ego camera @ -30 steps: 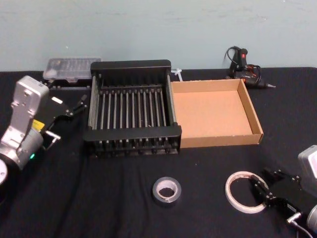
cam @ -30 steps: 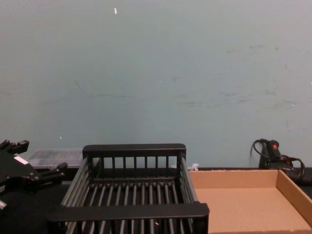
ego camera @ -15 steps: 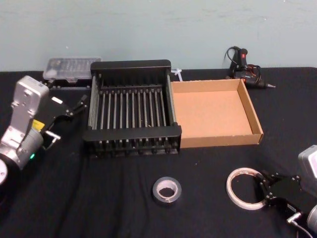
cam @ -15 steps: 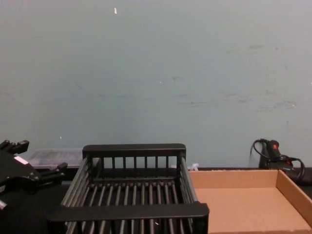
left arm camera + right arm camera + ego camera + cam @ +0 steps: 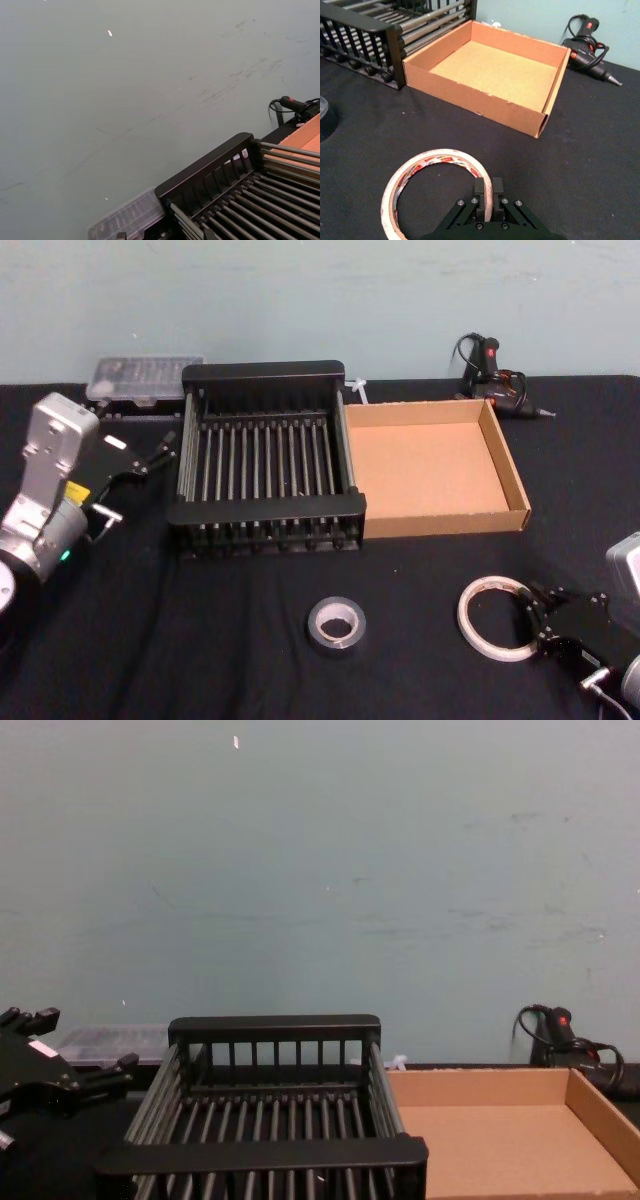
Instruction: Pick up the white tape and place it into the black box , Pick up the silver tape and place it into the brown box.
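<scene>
The white tape [image 5: 466,618] lies on the black cloth at the front right, and my right gripper [image 5: 530,612] is shut on its right edge. In the right wrist view the gripper [image 5: 488,189] pinches the wall of the white tape [image 5: 437,156] between its two fingers. The silver tape [image 5: 336,624] lies flat at the front centre, apart from both grippers. Behind it stand the black box [image 5: 266,508] and, touching its right side, the brown box [image 5: 445,523]; nothing lies in either. My left gripper [image 5: 140,478] is open and parked left of the black box.
A clear plastic case [image 5: 145,375] sits behind the black box at the back left. A black glue gun [image 5: 495,375] with its cord lies behind the brown box. Black cloth covers the table; open space lies between the boxes and the tapes.
The right gripper's fingers have shut on the white tape's right edge and the hand has stayed in place. The tape shifted a little. The left arm has not moved.
</scene>
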You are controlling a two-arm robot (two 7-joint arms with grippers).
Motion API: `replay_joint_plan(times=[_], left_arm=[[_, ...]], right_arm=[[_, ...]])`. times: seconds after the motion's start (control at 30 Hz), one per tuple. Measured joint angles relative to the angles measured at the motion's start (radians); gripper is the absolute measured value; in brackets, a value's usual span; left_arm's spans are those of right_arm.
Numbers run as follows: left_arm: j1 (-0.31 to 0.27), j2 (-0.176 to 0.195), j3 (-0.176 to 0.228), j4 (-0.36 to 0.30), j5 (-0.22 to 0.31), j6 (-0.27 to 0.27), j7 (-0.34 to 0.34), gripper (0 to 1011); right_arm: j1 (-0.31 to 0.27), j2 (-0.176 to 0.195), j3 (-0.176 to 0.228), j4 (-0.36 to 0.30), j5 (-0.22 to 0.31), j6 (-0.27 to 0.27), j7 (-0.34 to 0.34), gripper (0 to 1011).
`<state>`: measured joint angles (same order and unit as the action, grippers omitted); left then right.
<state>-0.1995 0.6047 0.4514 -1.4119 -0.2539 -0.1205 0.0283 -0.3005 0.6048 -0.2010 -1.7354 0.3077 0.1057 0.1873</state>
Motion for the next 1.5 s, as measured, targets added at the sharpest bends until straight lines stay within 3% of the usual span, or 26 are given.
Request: replay_joint_plan(times=[0.43,1.03,1.27,1.5], left_arm=[[0.0,0.0,0.0,0.0,0.0,0.0,0.0,1001],[0.0,0.0,0.0,0.0,0.0,0.0,0.0,1002],[0.0,0.0,0.0,0.0,0.0,0.0,0.0,1001],[0.0,0.0,0.0,0.0,0.0,0.0,0.0,1001]], right_arm=[[-0.036,-0.028,0.047,-0.037,-0.019,-0.041,0.026,95],[-0.068,-0.079,0.121,-0.066,0.007,-0.118,0.082,96],[-0.064,-0.096,0.139,-0.075,0.007,-0.12,0.09,96],[-0.031,-0.114,0.139,-0.079,-0.024,-0.09,0.084,95]])
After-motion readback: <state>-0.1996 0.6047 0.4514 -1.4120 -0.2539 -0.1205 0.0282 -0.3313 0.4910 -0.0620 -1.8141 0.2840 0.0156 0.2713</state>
